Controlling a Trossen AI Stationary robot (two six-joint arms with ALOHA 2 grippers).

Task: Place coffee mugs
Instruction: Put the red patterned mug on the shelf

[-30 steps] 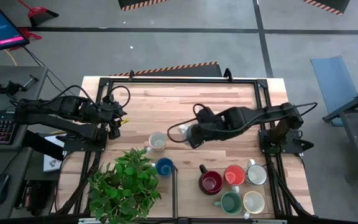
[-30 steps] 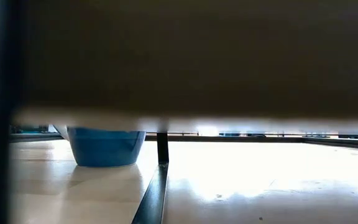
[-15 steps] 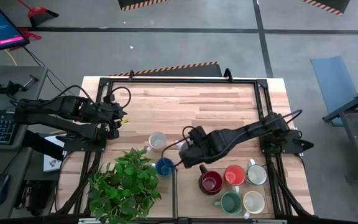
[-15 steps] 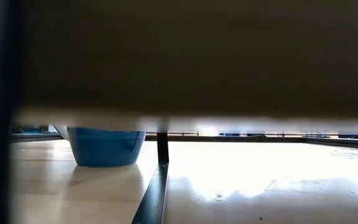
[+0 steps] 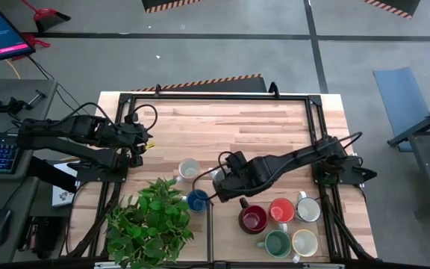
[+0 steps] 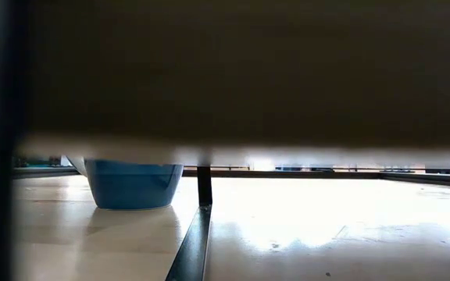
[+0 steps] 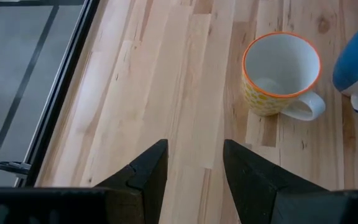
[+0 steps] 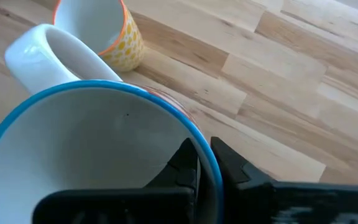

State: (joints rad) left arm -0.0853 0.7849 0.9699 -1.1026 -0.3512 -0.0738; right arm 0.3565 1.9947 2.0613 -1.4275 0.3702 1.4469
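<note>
The right tool (image 5: 216, 178) is clenched on the rim of a blue-edged white mug (image 8: 98, 155), one finger inside the cup and one outside, above the middle of the surface (image 5: 260, 127), to the right of the yellow-patterned mug (image 5: 189, 169) and the blue mug (image 5: 197, 199). This looks like the placing step: next it should lower the mug upright, then let go. The left tool (image 7: 194, 163) waits released at the left edge.

Beside the potted plant (image 5: 151, 218), 1 of its kind, stood 7 mugs: 1 yellow-dotted (image 5: 189, 169), 1 blue (image 5: 197, 200), 1 dark red (image 5: 252, 219), 1 orange (image 5: 281, 210), 1 green (image 5: 277, 243), 2 white/cream (image 5: 307, 210). Arms: 2.
</note>
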